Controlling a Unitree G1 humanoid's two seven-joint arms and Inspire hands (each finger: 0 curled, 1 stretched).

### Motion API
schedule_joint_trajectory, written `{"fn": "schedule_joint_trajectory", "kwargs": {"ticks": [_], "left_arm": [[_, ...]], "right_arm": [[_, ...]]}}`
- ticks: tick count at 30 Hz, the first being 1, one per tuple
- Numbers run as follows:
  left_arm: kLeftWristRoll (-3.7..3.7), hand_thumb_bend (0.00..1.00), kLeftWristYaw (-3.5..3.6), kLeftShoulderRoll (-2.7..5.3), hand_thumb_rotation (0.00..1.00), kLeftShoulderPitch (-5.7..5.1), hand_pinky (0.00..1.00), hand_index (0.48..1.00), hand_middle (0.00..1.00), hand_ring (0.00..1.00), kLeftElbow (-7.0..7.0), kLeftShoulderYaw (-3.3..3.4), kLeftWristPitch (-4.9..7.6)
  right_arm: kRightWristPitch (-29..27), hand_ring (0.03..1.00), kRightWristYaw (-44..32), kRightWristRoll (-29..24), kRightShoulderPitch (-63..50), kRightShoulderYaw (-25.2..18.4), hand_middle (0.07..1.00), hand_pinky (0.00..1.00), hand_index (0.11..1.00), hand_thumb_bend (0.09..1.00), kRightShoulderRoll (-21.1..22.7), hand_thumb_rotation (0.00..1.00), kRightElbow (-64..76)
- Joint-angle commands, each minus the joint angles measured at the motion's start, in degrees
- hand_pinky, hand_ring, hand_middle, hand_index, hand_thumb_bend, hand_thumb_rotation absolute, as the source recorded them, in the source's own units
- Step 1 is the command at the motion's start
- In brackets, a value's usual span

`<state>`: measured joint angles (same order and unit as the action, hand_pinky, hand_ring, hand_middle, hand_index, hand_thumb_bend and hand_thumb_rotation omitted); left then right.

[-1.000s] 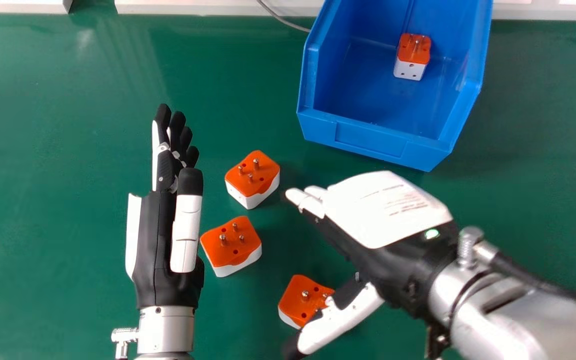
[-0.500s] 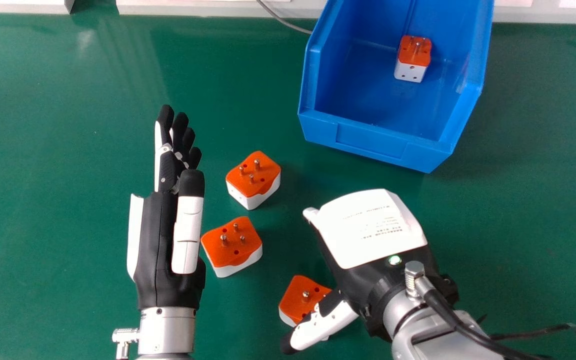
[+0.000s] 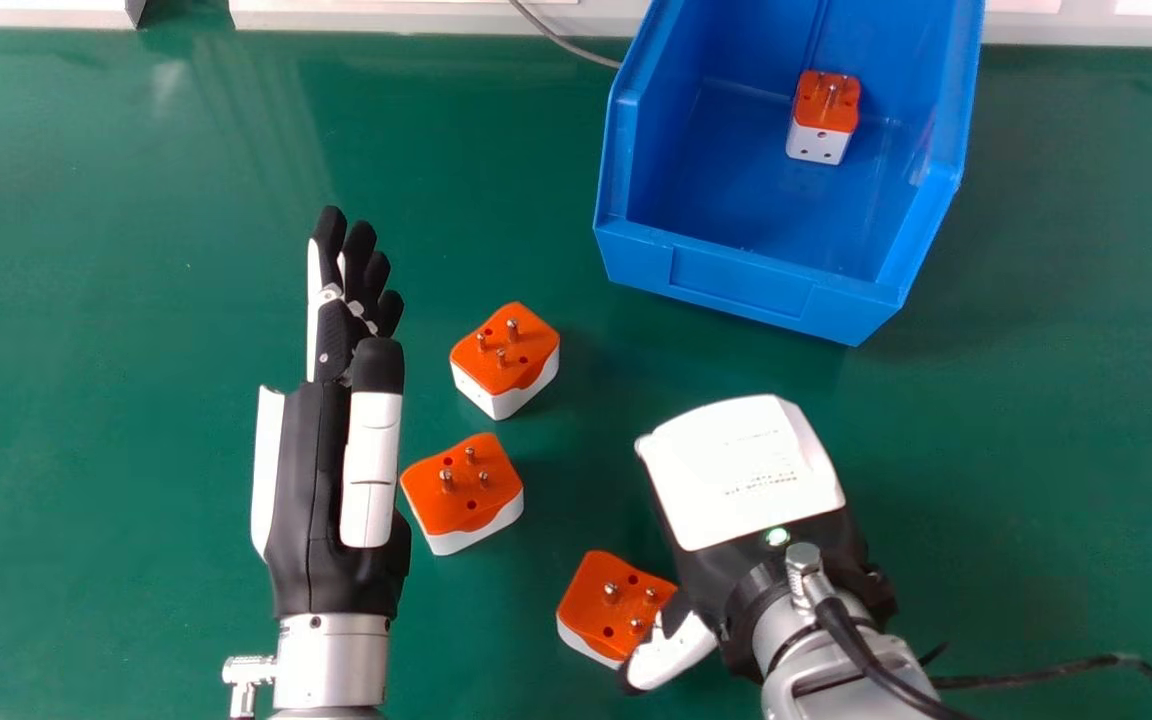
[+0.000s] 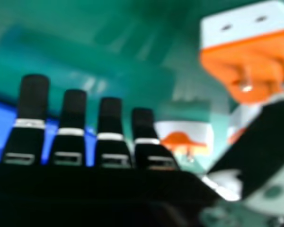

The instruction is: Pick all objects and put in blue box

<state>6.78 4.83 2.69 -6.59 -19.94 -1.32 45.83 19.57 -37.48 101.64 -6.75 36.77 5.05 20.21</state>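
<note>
In the head view my right hand [image 3: 751,480] is low over the table, open, palm down, its thumb at the right edge of the nearest orange-and-white plug adapter [image 3: 604,608]. Whether they touch, I cannot tell. Two more adapters, one [image 3: 463,492] beside my left thumb and another [image 3: 504,352] farther back, rest pins up. A fourth adapter [image 3: 822,118] stands inside the blue box [image 3: 736,280]. My left hand [image 3: 311,480] is at the left, open, with straight fingers. In the right hand view my right hand [image 4: 110,123] has extended fingers, and an adapter [image 4: 248,61] is close to its thumb.
The green table [image 3: 116,300] carries everything. A grey cable [image 3: 566,43] runs to the box's left side along the far pale edge [image 3: 386,15]. A black cable [image 3: 1026,668] trails from my right wrist.
My right hand has moved nearer and its fingers have dropped from sight behind the back of the hand. Its thumb has drawn back to the right across the nearest adapter. My left hand has kept still.
</note>
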Motion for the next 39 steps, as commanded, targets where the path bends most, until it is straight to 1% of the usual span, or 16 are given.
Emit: {"fn": "schedule_joint_trajectory", "kwargs": {"ticks": [1,2,3,4,7,9,12,14,15,17,19,23,26,33,36,39], "left_arm": [[-0.21,0.81,0.22,1.39,0.91,-0.48,1.00,1.000,1.00,1.00,1.33,-0.44,0.58],[-0.30,0.81,0.19,1.39,0.91,-0.50,1.00,1.000,1.00,1.00,1.38,-0.44,0.55],[-0.36,0.81,0.18,1.39,0.91,-0.48,1.00,1.000,1.00,1.00,1.37,-0.43,0.58],[-0.38,0.81,0.17,1.41,0.91,-0.44,1.00,1.000,1.00,1.00,1.32,-0.41,0.63],[-0.42,0.81,0.10,1.50,0.91,-0.38,1.00,1.000,1.00,1.00,1.23,-0.41,0.62],[-0.47,0.81,0.01,1.56,0.91,-0.38,1.00,1.000,1.00,1.00,1.18,-0.38,0.64],[-0.50,0.81,-0.02,1.58,0.91,-0.46,1.00,1.000,1.00,1.00,1.29,-0.41,0.63],[-0.65,0.81,-0.08,1.59,0.91,-0.40,1.00,1.000,1.00,1.00,1.16,-0.39,0.89],[-0.65,0.81,-0.06,1.59,0.91,-0.39,1.00,1.000,1.00,1.00,1.13,-0.41,0.94],[-0.62,0.81,-0.04,1.59,0.91,-0.47,1.00,1.000,1.00,1.00,1.30,-0.48,0.72],[-0.59,0.81,0.02,1.57,0.91,-0.54,1.00,1.000,1.00,1.00,1.42,-0.52,0.61],[-0.70,0.81,-0.02,1.58,0.92,-0.52,1.00,1.000,1.00,1.00,1.41,-0.54,0.77],[-0.81,0.80,-0.07,1.60,0.92,-0.30,1.00,1.000,1.00,1.00,1.17,-0.50,1.00],[-0.68,0.80,-0.20,1.71,0.92,-0.09,1.00,1.000,1.00,1.00,1.26,-0.50,0.58],[-0.74,0.80,-0.18,1.68,0.92,0.12,1.00,1.000,1.00,1.00,1.14,-0.50,0.68],[-0.88,0.80,-0.38,1.74,0.92,0.33,1.00,1.000,1.00,1.00,1.24,-0.47,0.51]], "right_arm": [[0.7,0.760,1.9,-0.7,-1.0,1.4,0.810,0.54,0.823,0.817,-3.4,0.38,-0.9],[0.6,0.747,1.9,-1.0,-0.9,1.5,0.798,0.52,0.807,0.785,-3.4,0.33,-1.2],[0.3,0.747,1.3,-1.0,-0.8,1.7,0.798,0.52,0.807,0.785,-3.3,0.33,-1.3],[0.2,0.732,0.2,-0.7,-0.5,2.0,0.785,0.50,0.789,0.759,-3.4,0.31,-1.5],[0.1,0.721,-0.8,-0.4,-0.3,2.5,0.779,0.49,0.781,0.744,-3.8,0.32,-2.1],[-0.2,0.721,-1.8,-1.2,-0.3,2.7,0.779,0.49,0.781,0.744,-3.9,0.32,-2.0],[-0.4,0.702,-3.0,-2.5,-0.3,2.9,0.770,0.48,0.775,0.743,-4.1,0.35,-1.5],[-0.4,0.696,-3.4,-3.3,-0.3,3.0,0.771,0.47,0.778,0.810,-4.1,0.38,-1.3],[-0.3,0.696,-3.3,-3.8,-0.3,2.9,0.771,0.47,0.778,0.810,-4.2,0.38,-1.4],[-0.6,0.703,-2.4,-4.1,0.0,3.1,0.776,0.48,0.785,0.863,-3.5,0.40,-1.9],[-0.7,0.705,-2.2,-5.0,0.3,2.8,0.777,0.48,0.786,0.882,-3.5,0.41,-2.7],[-1.1,0.705,-0.2,-7.1,0.7,2.6,0.778,0.48,0.790,0.905,-3.0,0.42,-3.7],[-1.3,0.707,-0.6,-8.1,1.0,2.6,0.781,0.49,0.796,0.913,-2.9,0.42,-3.6],[-1.5,0.714,-1.9,-8.3,2.0,3.0,0.787,0.50,0.804,0.925,-2.6,0.44,-3.7],[-1.7,0.723,-1.1,-9.1,2.3,3.1,0.792,0.52,0.809,0.930,-2.5,0.45,-4.1],[-1.5,0.722,0.9,-10.4,2.4,3.0,0.791,0.52,0.812,0.931,-3.1,0.46,-5.4]]}}
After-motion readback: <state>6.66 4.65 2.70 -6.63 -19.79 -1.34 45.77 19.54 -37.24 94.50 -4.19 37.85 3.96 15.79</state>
